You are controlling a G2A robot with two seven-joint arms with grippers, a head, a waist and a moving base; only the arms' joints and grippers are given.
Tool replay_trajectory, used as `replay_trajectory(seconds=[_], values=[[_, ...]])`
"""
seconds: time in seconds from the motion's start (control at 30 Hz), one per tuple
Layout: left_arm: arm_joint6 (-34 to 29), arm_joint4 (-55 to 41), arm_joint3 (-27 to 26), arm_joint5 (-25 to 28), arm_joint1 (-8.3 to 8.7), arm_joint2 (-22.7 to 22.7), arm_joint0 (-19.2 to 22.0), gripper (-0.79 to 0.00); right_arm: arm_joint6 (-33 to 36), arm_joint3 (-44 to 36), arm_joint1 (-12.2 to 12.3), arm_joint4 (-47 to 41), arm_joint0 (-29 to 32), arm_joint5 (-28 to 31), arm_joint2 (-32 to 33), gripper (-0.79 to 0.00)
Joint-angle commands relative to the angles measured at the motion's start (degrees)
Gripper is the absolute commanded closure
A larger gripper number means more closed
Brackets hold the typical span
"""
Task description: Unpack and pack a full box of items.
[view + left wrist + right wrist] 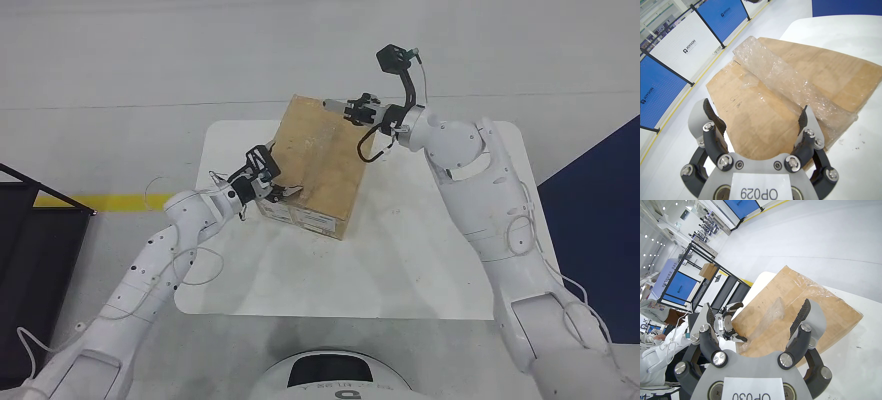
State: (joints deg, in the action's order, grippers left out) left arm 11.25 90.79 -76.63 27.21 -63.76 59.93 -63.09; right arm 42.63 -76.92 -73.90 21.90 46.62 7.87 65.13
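A closed cardboard box [315, 165] stands on the white table [430, 260], turned at an angle. A crumpled strip of clear tape [783, 79] is lifted off its top seam and also shows in the right wrist view as tape [773, 311]. My left gripper [275, 175] is open at the box's left edge, its jaws spread over the box top [757, 121] near the tape's end. My right gripper [335, 104] hovers open above the box's far right corner, looking down on the box [810, 313] and on the left gripper [728, 323].
A black metal rack [30, 230] stands off the table's left side, by a yellow floor line [110, 201]. A dark blue panel [600, 180] lies to the right. Bare table surface stretches in front of the box and to its right.
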Motion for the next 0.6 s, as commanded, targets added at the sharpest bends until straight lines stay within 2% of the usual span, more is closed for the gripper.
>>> replay_trajectory(seconds=[0.0, 0.33, 0.43, 0.47, 0.53, 0.57], values=[[0.12, -0.01, 0.18, -0.35, -0.09, -0.08, 0.09, -0.785, 0.52, -0.01, 0.05, 0.16, 0.33, -0.28, -0.18, -0.785], [0.53, -0.07, 0.76, -1.38, -0.52, -0.48, 0.28, -0.785, 9.17, 5.55, -0.22, 2.24, -2.99, -2.89, -4.15, -0.785], [0.53, -0.02, 0.82, -1.54, -0.64, -0.61, 0.29, -0.785, 10.24, 7.12, -0.47, 1.63, -4.19, -2.34, -5.13, -0.631], [0.46, 0.05, 0.87, -1.65, -0.67, -0.63, 0.3, -0.785, 10.63, 7.62, -0.56, 0.99, -4.47, -1.67, -5.38, -0.603], [0.44, 0.09, 0.9, -1.74, -0.74, -0.71, 0.31, -0.785, 11.8, 9.03, -0.78, -1.42, -4.97, 0.46, -5.86, -0.462], [0.44, 0.11, 0.9, -1.79, -0.78, -0.75, 0.29, -0.785, 12.22, 10.01, -0.93, -2.44, -5.35, 1.39, -6.2, -0.443]])
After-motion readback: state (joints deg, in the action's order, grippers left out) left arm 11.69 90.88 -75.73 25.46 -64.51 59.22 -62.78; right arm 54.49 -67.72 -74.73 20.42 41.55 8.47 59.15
